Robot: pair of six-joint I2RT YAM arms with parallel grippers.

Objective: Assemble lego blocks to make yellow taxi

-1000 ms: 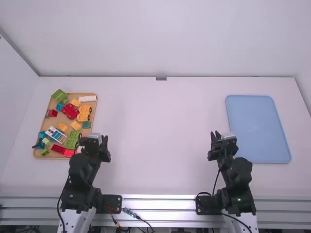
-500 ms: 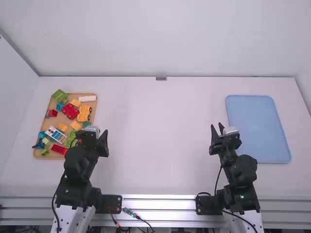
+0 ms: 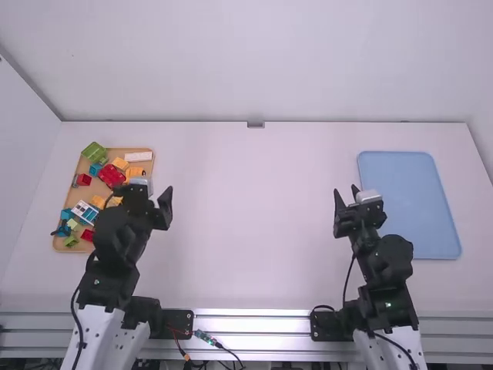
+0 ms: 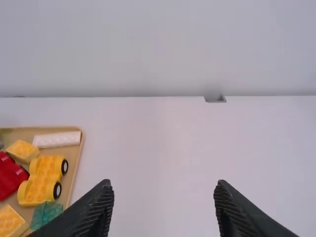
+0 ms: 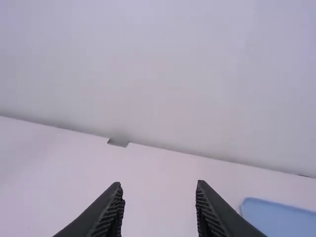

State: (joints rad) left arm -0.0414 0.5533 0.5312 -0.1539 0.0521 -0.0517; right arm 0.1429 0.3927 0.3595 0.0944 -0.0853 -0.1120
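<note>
The left gripper (image 3: 140,191) hangs by the right edge of the wooden tray (image 4: 73,158), its jaws wide apart with nothing between them, and the yellow wheeled block (image 4: 47,173) lies in that tray, outside the jaws, to their far left, near the red block (image 4: 11,174). The right gripper (image 3: 346,190), jaws also parted and holding nothing, is left of the blue tray (image 3: 408,204), well apart from the blocks

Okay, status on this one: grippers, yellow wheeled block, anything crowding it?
Left gripper, right gripper: open, empty. Yellow wheeled block: in tan tray. Red block, teal block close beside it.
</note>
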